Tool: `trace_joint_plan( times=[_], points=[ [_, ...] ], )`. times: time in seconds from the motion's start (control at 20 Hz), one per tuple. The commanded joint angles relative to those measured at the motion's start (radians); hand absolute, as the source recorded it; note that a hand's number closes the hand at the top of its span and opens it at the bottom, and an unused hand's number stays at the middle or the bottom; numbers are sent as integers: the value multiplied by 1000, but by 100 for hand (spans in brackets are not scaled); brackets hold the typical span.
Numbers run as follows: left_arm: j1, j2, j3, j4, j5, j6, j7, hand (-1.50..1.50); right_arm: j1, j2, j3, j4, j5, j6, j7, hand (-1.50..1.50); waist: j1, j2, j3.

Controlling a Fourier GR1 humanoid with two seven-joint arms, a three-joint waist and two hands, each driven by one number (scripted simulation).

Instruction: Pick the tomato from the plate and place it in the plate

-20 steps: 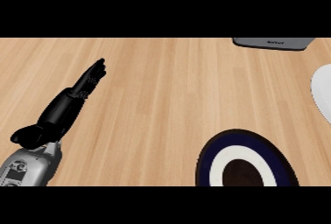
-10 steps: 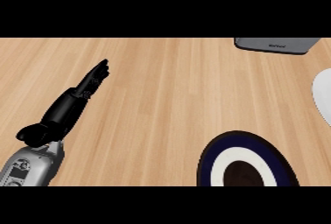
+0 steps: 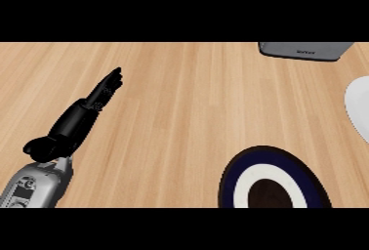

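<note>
Your left hand (image 3: 101, 97) lies released, fingers straight, over the counter's (image 3: 187, 97) left side, no tomato shows, so check the white plate (image 3: 358, 108) at the right edge before reaching toward the dark plate (image 3: 234, 183).

On the counter (image 3: 187, 97), a plate (image 3: 238, 188) lies at the near right. A second plate (image 3: 357, 107) sits at the right edge, behind it. A box (image 3: 302, 50) stands far right.
</note>
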Motion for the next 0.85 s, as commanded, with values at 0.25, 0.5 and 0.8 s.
trace_joint_plan(
  times=[0.25, 0.5, 0.8],
  points=[
    [2, 4, 12, 0, -5, 8, 1, 0, -7, 123, -7, 0, -8, -343, 188, -150, -17, -4, -3],
    [-3, 9, 13, 8, -14, 10, 9, 0, -1, 187, -16, 0, -18, -399, 207, -150, -27, -2, -5],
    [8, 1, 17, 4, -10, 17, 1, 0, -8, 252, 1, 0, -1, -403, 252, -150, -28, -5, -7]
  ],
)
